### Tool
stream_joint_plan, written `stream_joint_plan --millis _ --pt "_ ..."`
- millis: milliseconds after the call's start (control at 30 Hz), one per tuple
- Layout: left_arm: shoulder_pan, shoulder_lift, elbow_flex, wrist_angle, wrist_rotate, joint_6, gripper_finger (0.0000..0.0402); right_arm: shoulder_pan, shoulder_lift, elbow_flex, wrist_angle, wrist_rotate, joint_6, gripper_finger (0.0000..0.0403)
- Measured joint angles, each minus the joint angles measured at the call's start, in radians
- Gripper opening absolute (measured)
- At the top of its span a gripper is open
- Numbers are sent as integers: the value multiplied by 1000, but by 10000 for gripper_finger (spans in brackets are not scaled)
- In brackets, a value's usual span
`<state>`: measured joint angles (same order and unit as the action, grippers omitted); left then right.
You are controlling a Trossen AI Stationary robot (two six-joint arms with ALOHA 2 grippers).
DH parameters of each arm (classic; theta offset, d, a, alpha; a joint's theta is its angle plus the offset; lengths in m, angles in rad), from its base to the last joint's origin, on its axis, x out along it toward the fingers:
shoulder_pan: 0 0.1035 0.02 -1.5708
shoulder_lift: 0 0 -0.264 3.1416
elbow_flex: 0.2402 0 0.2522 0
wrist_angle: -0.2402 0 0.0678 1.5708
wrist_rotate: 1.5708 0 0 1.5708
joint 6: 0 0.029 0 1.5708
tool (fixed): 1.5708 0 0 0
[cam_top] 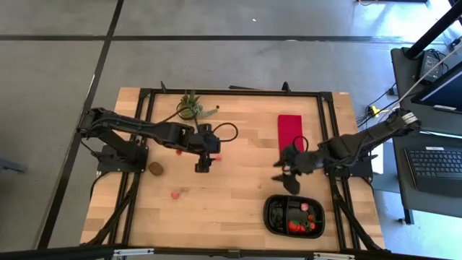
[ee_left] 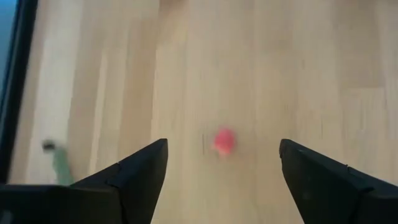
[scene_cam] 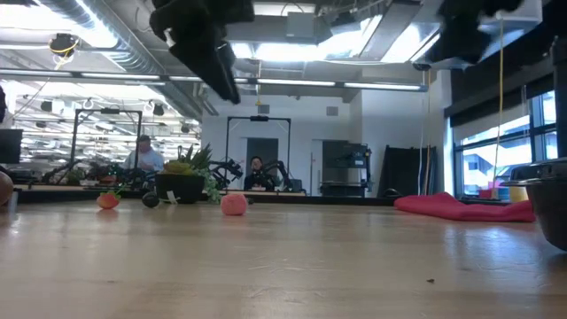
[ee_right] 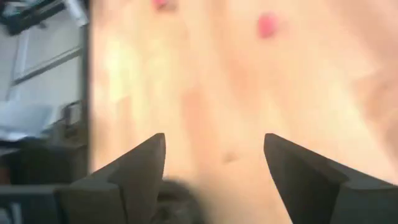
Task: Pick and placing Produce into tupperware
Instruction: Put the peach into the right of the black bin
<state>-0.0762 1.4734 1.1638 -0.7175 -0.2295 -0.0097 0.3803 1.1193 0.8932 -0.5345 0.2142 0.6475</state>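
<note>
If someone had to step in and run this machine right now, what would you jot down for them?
Left gripper: fingers open, empty, above a red fruit piece mid-table.
Right gripper: fingers open, empty, just beyond the black tray.
Done: several red pieces lie in the tray.
Left: kiwi-like oval, pink piece and a few more red bits by the left arm are on the wood.

You've got two dark, near-black arms here, built from chunky jointed links. The left arm [cam_top: 137, 130] has a thin black cable looping off near its wrist, and the right arm [cam_top: 361, 141] goes paler at its far link. Up close, the left end effector [ee_left: 222, 168] has matte black wedge-shaped fingers [ee_left: 140, 171] with flat angled faces.
</note>
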Motion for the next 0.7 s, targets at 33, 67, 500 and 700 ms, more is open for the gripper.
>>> stream_joint_plan --millis 33,67,500,700 --pt "3 0 0 -18 -2 -34 298 -23 1 -1 0 10 -27 275" --pt "5 0 0 -36 -3 -67 298 -48 6 -7 11 20 -47 275" --pt "-12 6 1 -23 -4 -168 298 -356 25 -329 459 -209 -154 275" --pt "0 53 1 -9 -3 -139 298 -378 24 -419 696 -216 -183 275"
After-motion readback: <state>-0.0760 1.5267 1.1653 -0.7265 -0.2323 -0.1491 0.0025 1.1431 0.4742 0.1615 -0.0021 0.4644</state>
